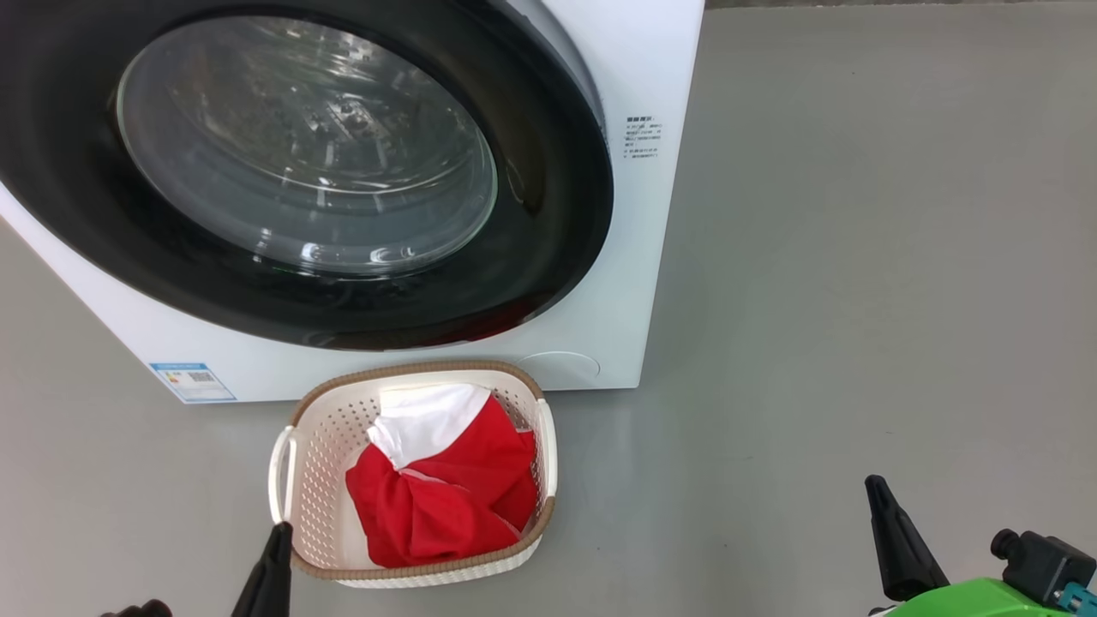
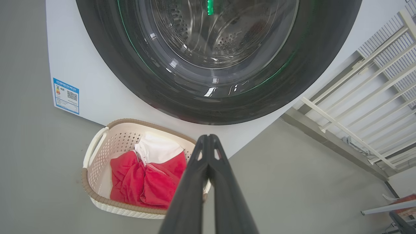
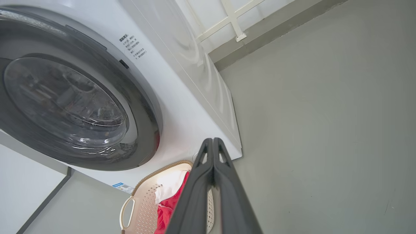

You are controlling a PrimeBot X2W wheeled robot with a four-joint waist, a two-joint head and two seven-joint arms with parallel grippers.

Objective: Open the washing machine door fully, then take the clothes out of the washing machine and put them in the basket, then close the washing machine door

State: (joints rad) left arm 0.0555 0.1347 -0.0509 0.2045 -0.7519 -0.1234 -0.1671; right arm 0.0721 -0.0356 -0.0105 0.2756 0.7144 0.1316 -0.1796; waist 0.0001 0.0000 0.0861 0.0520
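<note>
Clothes point(image 1: 446, 497) lie heaped in the basket point(image 1: 411, 370) on the floor point(image 1: 857, 257) just before the washer point(image 1: 626, 283), whose door point(image 1: 557, 257) looks shut, so the task seems finished. Both the left claw point(image 2: 208, 138) and right claw point(image 3: 213, 140) are pressed closed and empty; the left wrist view shows a bare drum point(image 2: 224, 42) through the door, the right wrist view the door's edge against the front.

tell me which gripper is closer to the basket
The left gripper: in the head view its tip sits right at the basket's near left corner, while the right gripper hangs far off to the right over grey floor.
</note>
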